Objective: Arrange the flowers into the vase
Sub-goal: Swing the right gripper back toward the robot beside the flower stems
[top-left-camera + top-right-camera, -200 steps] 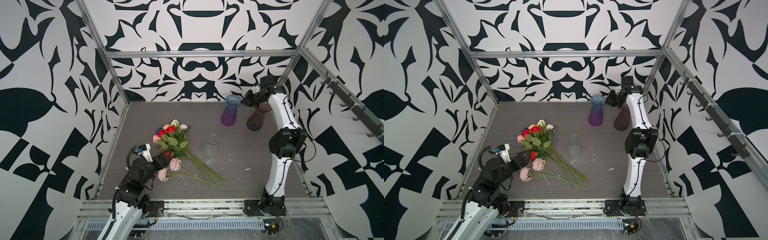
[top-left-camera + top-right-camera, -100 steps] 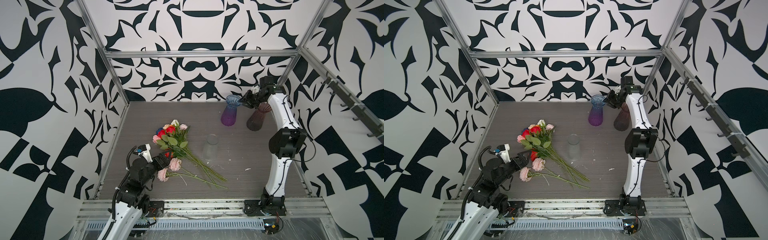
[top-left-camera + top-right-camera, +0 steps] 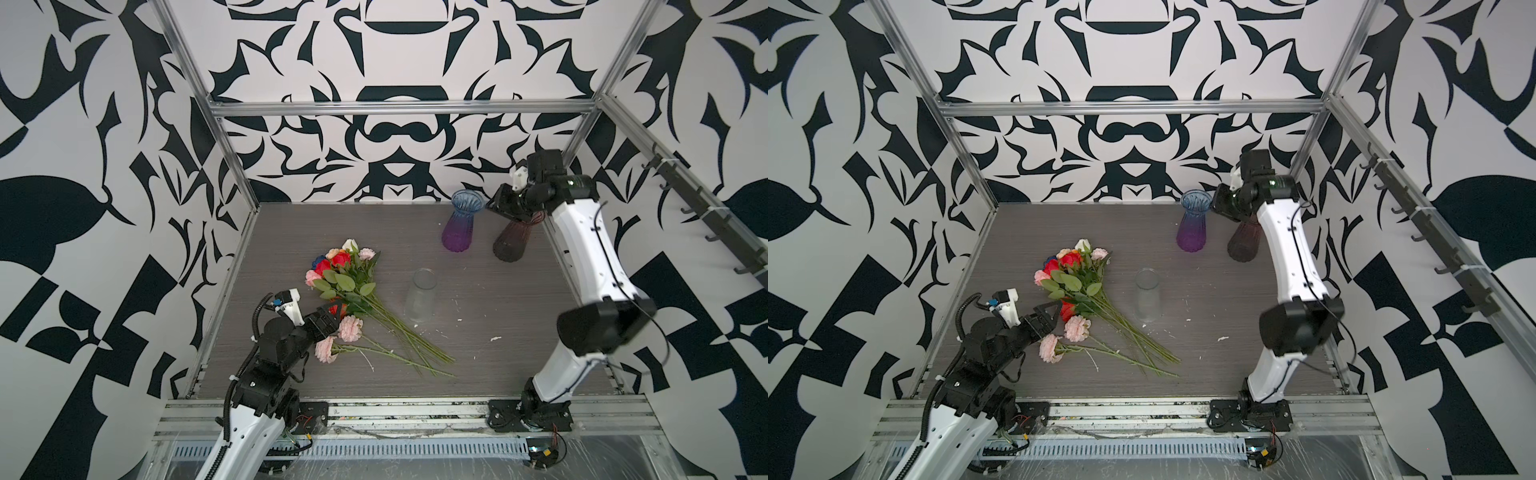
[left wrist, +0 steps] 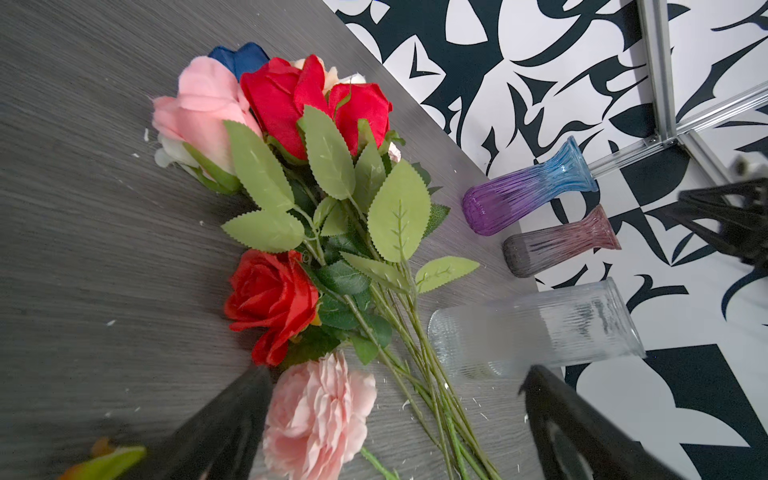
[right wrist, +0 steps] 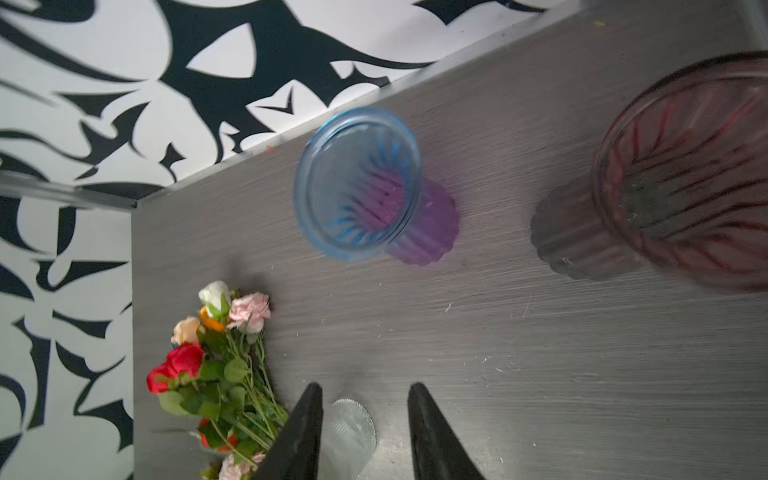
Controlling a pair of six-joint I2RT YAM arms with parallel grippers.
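My right claw [image 5: 365,386] has parted, empty, near the ribbed blue-to-purple glass vase [image 3: 459,226]; left claw [image 4: 397,372] gapes empty over green-stemmed artificial flowers [image 3: 353,286].

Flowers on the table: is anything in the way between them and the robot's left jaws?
Nothing visible. The left gripper is open right beside the flowers, with a pale pink bloom just in front of its jaws. The clear vase stands beside the stems, not between.
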